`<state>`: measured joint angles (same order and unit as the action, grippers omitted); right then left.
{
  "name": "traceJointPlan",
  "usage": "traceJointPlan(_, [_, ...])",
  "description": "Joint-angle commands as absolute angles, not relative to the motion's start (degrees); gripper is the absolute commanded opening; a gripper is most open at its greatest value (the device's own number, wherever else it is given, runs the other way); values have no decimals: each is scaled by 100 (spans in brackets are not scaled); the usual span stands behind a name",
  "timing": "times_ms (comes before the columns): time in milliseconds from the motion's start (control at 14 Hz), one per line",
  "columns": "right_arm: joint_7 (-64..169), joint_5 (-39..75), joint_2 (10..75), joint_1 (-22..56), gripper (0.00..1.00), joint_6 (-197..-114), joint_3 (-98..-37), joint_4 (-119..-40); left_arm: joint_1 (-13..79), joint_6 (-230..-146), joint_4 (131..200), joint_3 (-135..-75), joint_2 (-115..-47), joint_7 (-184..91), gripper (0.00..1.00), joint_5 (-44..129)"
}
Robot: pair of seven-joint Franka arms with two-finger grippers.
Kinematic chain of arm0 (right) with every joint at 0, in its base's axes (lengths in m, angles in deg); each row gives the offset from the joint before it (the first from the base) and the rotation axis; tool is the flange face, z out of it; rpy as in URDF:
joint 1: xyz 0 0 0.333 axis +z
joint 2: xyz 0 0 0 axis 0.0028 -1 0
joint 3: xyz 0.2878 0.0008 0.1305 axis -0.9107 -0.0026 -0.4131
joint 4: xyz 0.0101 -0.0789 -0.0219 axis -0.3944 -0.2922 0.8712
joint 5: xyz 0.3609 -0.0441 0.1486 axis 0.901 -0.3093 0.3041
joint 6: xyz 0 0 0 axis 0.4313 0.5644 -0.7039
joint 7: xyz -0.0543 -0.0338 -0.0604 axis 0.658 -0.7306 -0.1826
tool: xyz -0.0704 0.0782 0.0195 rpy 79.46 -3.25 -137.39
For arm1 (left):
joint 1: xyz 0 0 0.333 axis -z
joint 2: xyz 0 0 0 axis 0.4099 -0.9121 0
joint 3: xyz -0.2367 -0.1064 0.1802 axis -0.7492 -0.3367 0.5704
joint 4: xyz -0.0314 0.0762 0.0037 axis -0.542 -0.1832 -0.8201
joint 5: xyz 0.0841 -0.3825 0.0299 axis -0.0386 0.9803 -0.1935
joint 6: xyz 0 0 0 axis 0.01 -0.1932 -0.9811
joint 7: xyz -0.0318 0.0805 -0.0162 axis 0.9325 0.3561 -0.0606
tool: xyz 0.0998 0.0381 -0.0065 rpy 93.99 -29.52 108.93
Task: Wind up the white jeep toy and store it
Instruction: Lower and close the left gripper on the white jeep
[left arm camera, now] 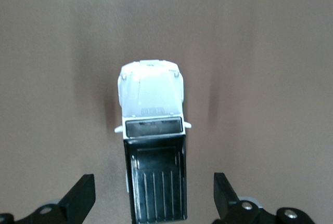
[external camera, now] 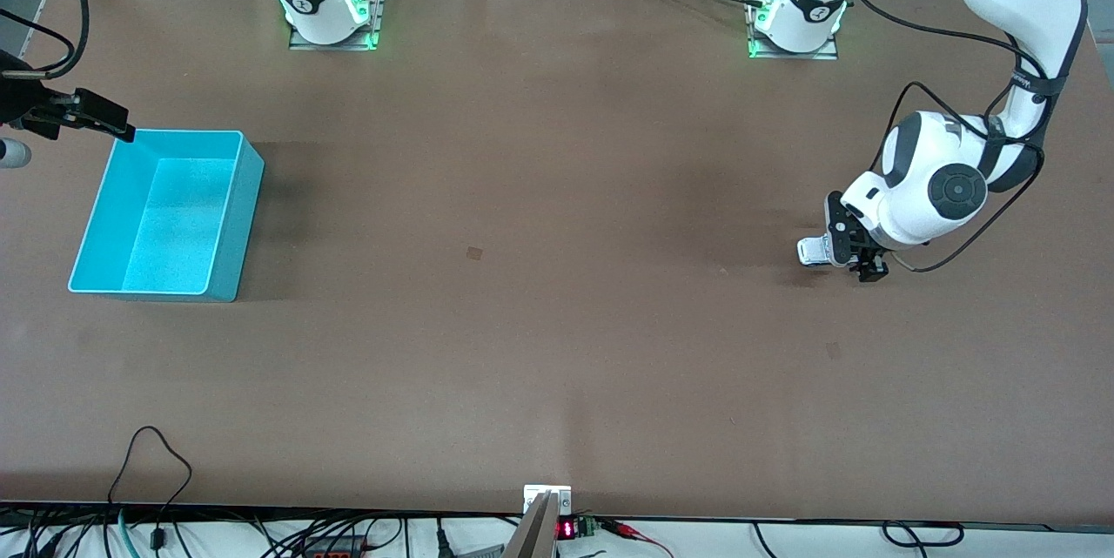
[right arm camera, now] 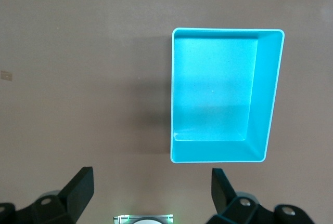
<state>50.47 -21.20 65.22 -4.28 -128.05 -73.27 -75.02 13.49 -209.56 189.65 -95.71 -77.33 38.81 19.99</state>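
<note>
White jeep toy sits on the counter toward the left arm's end, well apart from the turquoise bin at the right arm's end.

Left gripper low over the jeep, fingers spread wide on either side of the black roof, not touching.

Right gripper waits above the bin, fingers apart, empty.

Jeep looks light, rigid, hard plastic; smooth sides likely slippery. Best hold: across the body flanks at the cab, wheels left free for winding.
</note>
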Motion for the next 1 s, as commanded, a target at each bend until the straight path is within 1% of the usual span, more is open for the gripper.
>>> traceJointPlan(0, [5075, -2053, 6499, -456, 100, -12708, -7351, -7431, 1181, -21088, 19243, -9660, -7615, 3935, 100, 1892])
traceJointPlan(430, [5075, -2053, 6499, -456, 100, -12708, -7351, -7431, 1190, -21123, 19261, -9686, -7614, 3988, 100, 1892])
traceJointPlan(573, [5075, -2053, 6499, -464, 100, -12708, -7351, -7431, 1181, -21132, 19261, -9818, -7614, 3988, 100, 1892])
traceJointPlan(716, [5075, -2053, 6499, -473, 100, -12708, -7343, -7431, 1181, -21219, 19261, -9818, -7614, 3988, 99, 1892])
traceJointPlan(931, [5075, -2053, 6499, -473, 100, -12708, -7351, -7431, 1085, -21246, 19340, -9818, -7605, 3988, 100, 1901])
